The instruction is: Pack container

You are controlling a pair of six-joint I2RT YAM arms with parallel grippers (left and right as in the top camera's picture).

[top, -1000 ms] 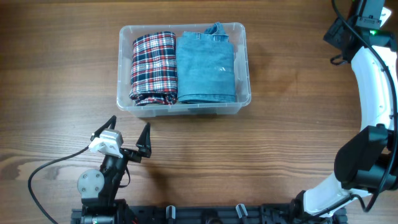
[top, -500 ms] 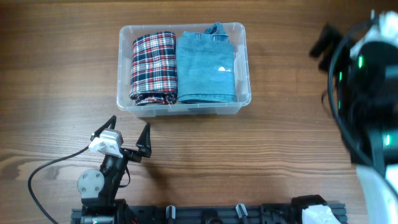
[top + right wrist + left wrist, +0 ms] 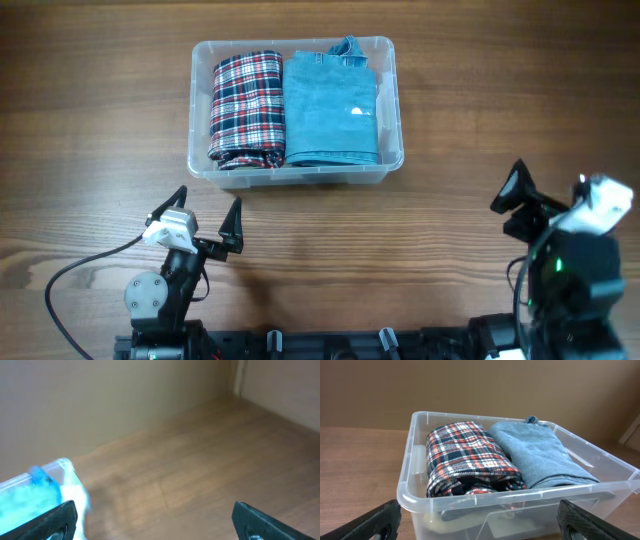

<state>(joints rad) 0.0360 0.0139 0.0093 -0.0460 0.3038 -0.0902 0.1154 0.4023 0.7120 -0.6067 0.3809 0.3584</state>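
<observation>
The clear container (image 3: 392,100) sits at the table's upper middle. It holds a folded plaid shirt (image 3: 246,107) on the left and folded blue jeans (image 3: 332,110) on the right. In the left wrist view the container (image 3: 415,485) fills the frame, with the plaid shirt (image 3: 467,457) and the jeans (image 3: 540,455) inside. My left gripper (image 3: 206,222) is open and empty, in front of the container. My right gripper (image 3: 545,200) is open and empty at the lower right. A blurred corner of the container (image 3: 65,472) shows in the right wrist view.
The wooden table (image 3: 450,230) spreads around the container. A black cable (image 3: 80,268) runs along the table at the lower left. The arm bases stand along the front edge.
The right arm has swung from the upper right corner down to the lower right. The left arm and the container have not moved.
</observation>
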